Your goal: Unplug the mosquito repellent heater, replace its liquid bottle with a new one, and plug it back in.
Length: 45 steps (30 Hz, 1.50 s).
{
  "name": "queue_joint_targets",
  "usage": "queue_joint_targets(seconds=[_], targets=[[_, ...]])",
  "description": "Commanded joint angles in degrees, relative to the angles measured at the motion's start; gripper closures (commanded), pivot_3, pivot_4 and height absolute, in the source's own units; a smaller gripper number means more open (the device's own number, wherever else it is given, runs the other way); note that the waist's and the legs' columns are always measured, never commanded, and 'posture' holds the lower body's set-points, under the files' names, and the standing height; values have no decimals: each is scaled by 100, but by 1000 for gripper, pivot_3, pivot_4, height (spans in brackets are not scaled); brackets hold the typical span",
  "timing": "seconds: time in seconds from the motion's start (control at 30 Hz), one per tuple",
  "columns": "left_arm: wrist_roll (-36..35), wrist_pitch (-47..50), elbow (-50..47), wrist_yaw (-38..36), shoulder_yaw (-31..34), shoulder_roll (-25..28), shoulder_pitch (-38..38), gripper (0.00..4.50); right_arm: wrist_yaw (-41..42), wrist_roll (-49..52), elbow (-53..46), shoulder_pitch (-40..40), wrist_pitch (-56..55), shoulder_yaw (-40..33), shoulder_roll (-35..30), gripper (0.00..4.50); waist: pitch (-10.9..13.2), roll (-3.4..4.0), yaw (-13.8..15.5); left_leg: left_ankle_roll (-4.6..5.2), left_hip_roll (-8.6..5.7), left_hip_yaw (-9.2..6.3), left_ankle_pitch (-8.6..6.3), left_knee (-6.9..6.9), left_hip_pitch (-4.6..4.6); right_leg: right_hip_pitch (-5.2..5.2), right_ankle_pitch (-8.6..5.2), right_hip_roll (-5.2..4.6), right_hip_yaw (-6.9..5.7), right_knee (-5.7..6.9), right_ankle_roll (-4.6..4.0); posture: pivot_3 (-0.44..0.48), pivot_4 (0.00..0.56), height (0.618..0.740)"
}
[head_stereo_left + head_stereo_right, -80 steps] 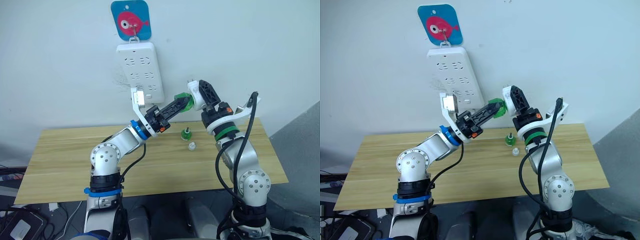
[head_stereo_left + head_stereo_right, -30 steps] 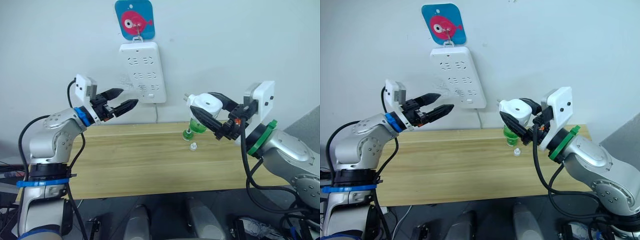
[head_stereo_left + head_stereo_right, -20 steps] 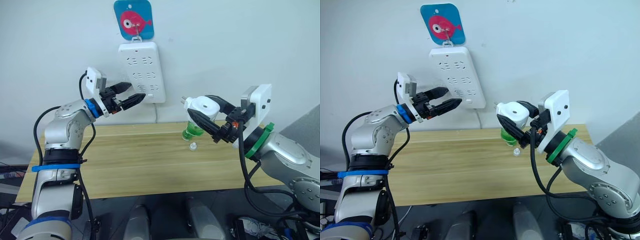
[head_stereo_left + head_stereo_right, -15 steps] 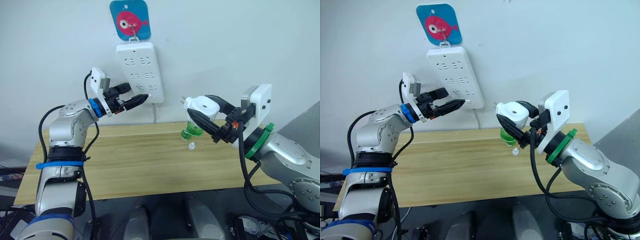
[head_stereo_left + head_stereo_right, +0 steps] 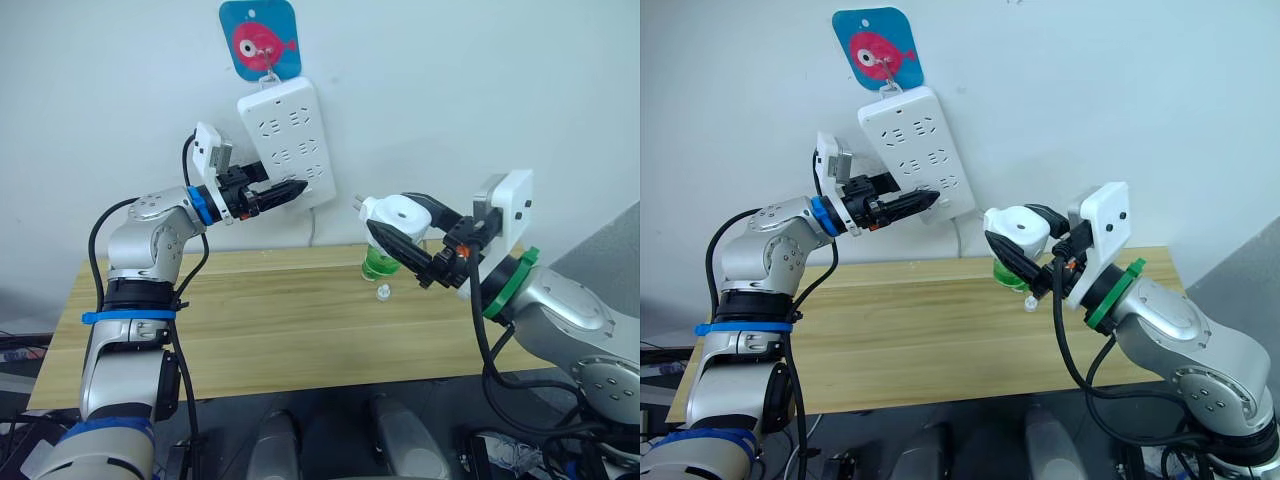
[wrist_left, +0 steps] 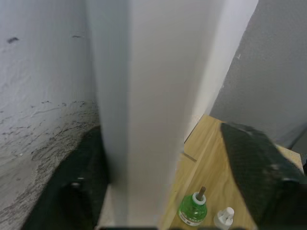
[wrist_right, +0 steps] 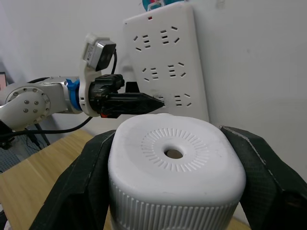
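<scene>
White heater (image 5: pixel 392 214) in right gripper (image 5: pixel 408 232)

Bottle (image 5: pixel 379 262) and cap (image 5: pixel 383 293) on table (image 5: pixel 250 320)

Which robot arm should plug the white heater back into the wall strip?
The right. Its claw already holds the mosquito repellent heater, prongs toward the power strip, which the left claw is closing on at its lower edge.

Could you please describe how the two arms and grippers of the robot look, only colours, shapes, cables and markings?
Both arms are silver-grey metal with rounded joints and loose black cables. The left arm carries blue rings, the right arm a green ring. Each wrist bears a white box-shaped camera housing. The left gripper and the right gripper each have two black, tapering fingers, with small orange-red marks near their base.
</scene>
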Motion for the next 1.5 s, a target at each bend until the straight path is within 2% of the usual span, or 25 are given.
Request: queue_joint_targets(seconds=[0.03,0.13,0.17,0.5,0.7,1.2,1.5], targets=[[-38,-12,-129,-85,117,50,-144,2143,-56,-259,-55,-285,63,166,119,1439,0,0,-1,0,0,0,0,0,-1,0,0,0,0,0,0,-222,219,740],[-28,5,-159,-74,123,55,-127,3082,-152,-640,182,-594,213,462,315,1439,0,0,0,0,0,-1,0,1,0,0,0,0,0,1,0,-214,217,740],[-27,11,-174,-76,124,57,-115,3145,-182,-783,270,-690,251,557,405,1439,0,0,-3,0,-2,-1,1,2,1,0,0,-1,-1,4,0,-214,217,740],[1,25,-256,-45,127,78,-35,3146,-497,-2452,1380,-1554,298,1452,1770,1441,0,0,-15,0,0,-7,1,12,-1,0,1,0,-5,11,-1,-198,216,740],[-8,51,-340,-27,134,96,6,3146,-412,-3087,1781,-1735,190,1417,2320,1446,0,1,-12,0,0,-10,1,12,-2,0,1,-1,-8,13,-1,-186,213,740],[-60,169,-525,39,170,140,67,3146,102,-3769,1946,-1786,334,1368,2700,1447,0,1,-15,0,0,-13,1,12,-1,-1,1,-1,-11,21,-2,-178,212,740],[-72,247,-605,57,175,131,97,3146,312,-4117,1875,-1689,461,1417,2680,1448,-1,1,-15,0,0,-13,1,13,0,-1,1,-1,-12,25,-2,-177,215,740]])
